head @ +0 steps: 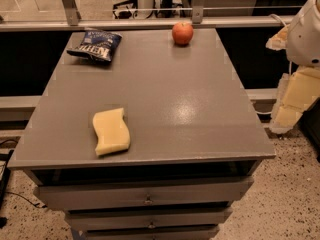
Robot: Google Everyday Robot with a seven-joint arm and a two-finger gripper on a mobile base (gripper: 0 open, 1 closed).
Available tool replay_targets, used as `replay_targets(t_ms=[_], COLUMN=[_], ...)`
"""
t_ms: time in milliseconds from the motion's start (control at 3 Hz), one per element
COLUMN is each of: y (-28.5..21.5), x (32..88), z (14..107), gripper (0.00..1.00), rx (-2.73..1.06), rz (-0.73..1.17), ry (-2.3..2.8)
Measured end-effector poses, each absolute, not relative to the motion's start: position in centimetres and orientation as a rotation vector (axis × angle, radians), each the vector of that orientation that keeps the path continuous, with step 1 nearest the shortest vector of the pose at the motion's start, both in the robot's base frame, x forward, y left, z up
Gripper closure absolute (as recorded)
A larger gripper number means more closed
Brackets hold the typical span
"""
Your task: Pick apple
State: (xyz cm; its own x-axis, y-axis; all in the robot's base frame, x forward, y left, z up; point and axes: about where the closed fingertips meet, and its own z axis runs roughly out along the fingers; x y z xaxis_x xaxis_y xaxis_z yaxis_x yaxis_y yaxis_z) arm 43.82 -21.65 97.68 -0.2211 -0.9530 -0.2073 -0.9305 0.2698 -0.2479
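A small round red-orange apple (182,33) with a short stem stands upright near the far edge of the grey table top (165,104), a little right of centre. My arm and gripper (289,111) hang off the table's right side, lower than the white rounded arm joint (306,34). The gripper is far from the apple, to its right and nearer to me, and touches nothing on the table.
A dark blue chip bag (95,45) lies at the far left corner. A pale yellow wavy sponge (111,131) lies near the front left edge. Drawers (147,199) sit below the top. A metal rail (150,24) runs behind the table.
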Motion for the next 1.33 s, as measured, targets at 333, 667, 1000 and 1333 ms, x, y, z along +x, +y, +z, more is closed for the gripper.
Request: replay_targets(t_ms=[333, 667, 1000, 1333], y=[-21.6, -21.2, -20.7, -20.9], x=[43.8, 46.0, 50.8, 56.1], z=[97.7, 98.0, 96.7, 94.5], gripper=[0.00, 0.00, 0.00, 0.00], rx=[-1.723, -1.695, -1.634, -1.517], rz=[-0.100, -0.059, 0.040, 0.132], ry=[2.230, 2.167, 2.093, 2.061])
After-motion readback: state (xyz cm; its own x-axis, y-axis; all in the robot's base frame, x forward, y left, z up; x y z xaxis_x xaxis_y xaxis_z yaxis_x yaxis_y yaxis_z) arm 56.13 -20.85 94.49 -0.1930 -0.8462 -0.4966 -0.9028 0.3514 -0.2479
